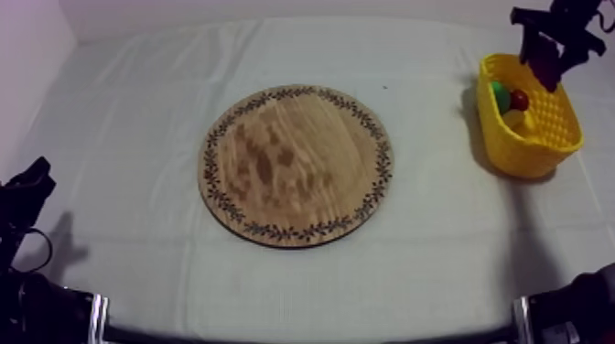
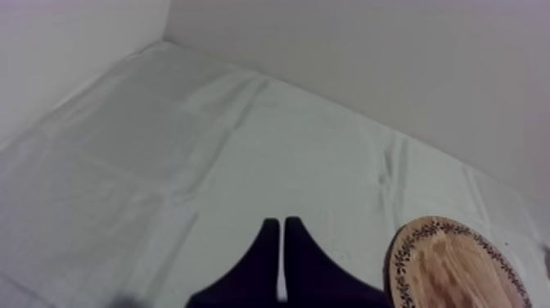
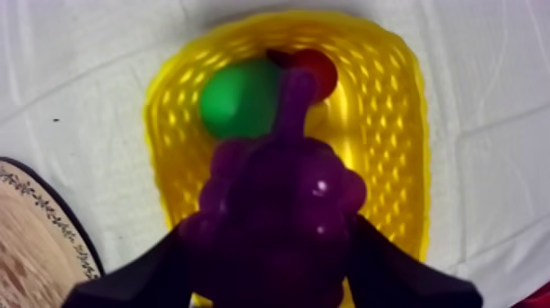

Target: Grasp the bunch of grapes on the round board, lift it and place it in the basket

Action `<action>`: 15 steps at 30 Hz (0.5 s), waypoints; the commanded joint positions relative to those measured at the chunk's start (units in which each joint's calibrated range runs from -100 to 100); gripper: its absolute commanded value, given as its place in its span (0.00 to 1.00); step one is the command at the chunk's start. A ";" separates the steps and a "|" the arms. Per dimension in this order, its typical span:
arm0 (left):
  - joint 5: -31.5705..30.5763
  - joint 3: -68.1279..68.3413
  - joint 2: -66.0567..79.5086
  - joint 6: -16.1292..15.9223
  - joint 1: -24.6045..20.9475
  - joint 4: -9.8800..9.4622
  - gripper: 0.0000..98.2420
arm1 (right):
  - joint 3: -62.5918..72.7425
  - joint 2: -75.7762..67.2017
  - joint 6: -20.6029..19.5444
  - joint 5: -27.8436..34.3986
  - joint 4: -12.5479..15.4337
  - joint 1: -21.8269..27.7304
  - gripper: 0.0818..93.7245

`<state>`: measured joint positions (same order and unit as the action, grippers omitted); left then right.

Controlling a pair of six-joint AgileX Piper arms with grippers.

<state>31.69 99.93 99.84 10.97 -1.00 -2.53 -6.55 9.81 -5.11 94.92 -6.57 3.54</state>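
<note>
Black tapered fingers on the left gripper; the right gripper likewise black, perhaps matte.

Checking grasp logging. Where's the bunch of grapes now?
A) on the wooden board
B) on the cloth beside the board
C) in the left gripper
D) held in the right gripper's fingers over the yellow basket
D: the right wrist view has the bunch of grapes clamped between the right gripper's fingers, above the yellow basket.

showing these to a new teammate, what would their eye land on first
The purple bunch of grapes, held by the right gripper above the yellow basket at the far right. Next, the green fruit and small red fruit inside that basket, and the bare wooden board in the centre.
</note>
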 commanded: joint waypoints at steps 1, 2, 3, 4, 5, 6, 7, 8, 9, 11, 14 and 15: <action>-0.01 -0.04 -0.02 0.00 0.02 0.01 0.00 | -0.92 0.64 -0.05 -0.22 -0.28 0.29 0.42; -0.01 -0.04 -0.02 0.00 0.02 0.01 0.00 | -1.53 1.04 -0.04 -0.52 -0.41 0.52 0.42; -0.01 -0.04 -0.02 0.00 0.02 0.01 0.00 | -2.26 1.51 -0.06 -0.97 -0.58 0.75 0.42; -0.01 -0.04 -0.02 0.00 0.02 0.01 0.00 | -3.07 2.03 -0.07 -1.52 -0.73 0.95 0.43; -0.01 -0.04 -0.02 0.00 0.02 0.01 0.00 | -3.87 2.63 -0.05 -2.18 -0.83 1.14 0.44; -0.01 -0.04 -0.02 0.00 0.02 0.01 0.00 | -4.66 3.31 -0.03 -2.86 -0.87 1.35 0.44; -0.01 -0.04 -0.02 0.00 0.02 0.01 0.00 | -5.35 4.08 0.01 -3.45 -0.84 1.51 0.45; -0.01 -0.04 -0.02 0.00 0.02 0.01 0.00 | -5.93 4.91 0.07 -3.97 -0.77 1.65 0.47; -0.01 -0.04 -0.02 0.00 0.02 0.01 0.00 | -6.37 5.76 0.09 -4.42 -0.68 1.74 0.48; -0.01 -0.04 -0.02 0.00 0.02 0.01 0.00 | -6.74 7.50 0.10 -5.15 -0.49 1.86 0.51; -0.01 -0.04 -0.02 0.00 0.02 0.01 0.00 | -6.16 9.87 0.07 -5.67 -0.39 1.89 0.58; -0.01 -0.04 -0.02 0.00 0.02 0.01 0.00 | -5.77 10.51 0.07 -5.66 -0.40 1.87 0.60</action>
<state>31.69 99.93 99.84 10.97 -1.00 -2.53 -12.64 19.52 -4.96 88.73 -6.95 5.46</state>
